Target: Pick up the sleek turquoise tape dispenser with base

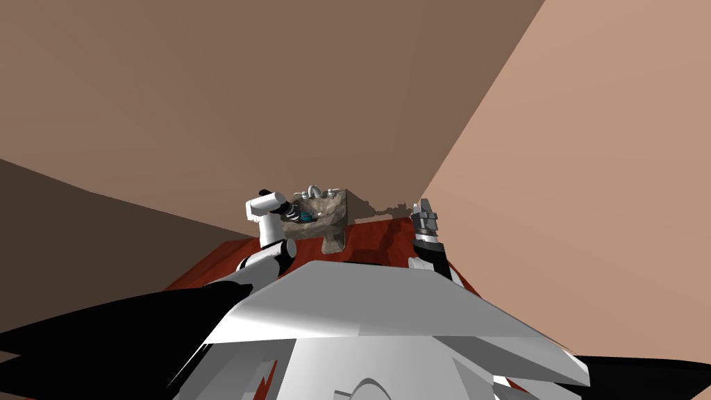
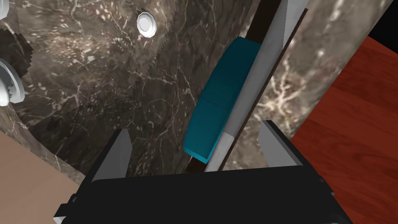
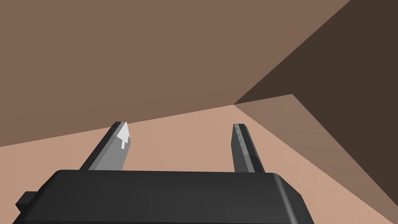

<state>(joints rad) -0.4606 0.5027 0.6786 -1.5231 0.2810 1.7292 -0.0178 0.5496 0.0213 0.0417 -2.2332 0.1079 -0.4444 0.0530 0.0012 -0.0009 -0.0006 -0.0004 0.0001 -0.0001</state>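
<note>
1. Over the veined dark marble sink, the left gripper hangs, blades apart.
2. Ahead between them, inside it, lies the curved, smooth turquoise dispenser, untouched.
3. Farther right, the right gripper stands raised, blades apart.

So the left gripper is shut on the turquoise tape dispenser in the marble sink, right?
No: the left gripper is open, not touching the turquoise tape dispenser in the marble sink. The left wrist view shows this.
</note>
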